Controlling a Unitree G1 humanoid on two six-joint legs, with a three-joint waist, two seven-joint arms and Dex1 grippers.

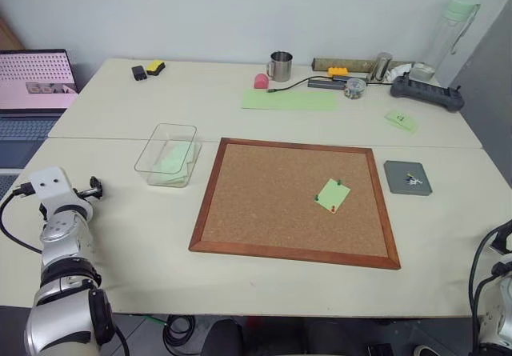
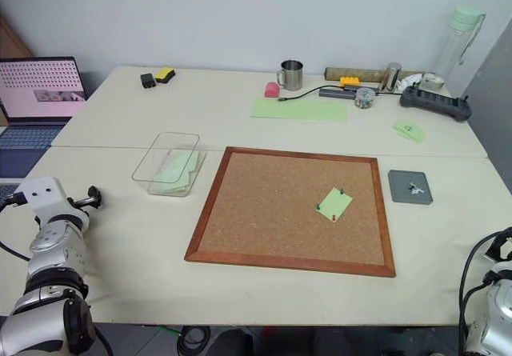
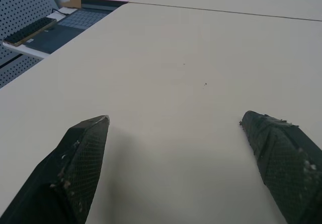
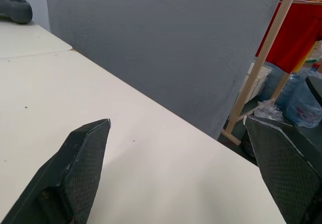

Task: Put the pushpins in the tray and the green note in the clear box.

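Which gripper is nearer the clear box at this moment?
Left. The left gripper, jaws open, is over bare table at the near left edge, on the clear box's side. The right gripper sits at the far right edge, across the corkboard.

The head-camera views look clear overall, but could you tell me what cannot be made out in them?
- Tray: something small lies in it, too tiny to identify.
- Clear box: greenish paper inside; how many sheets, unclear through the walls.
- Small note near the power strip: its dark mark is too small to read.
- Laptop: cut off by the picture's edge.
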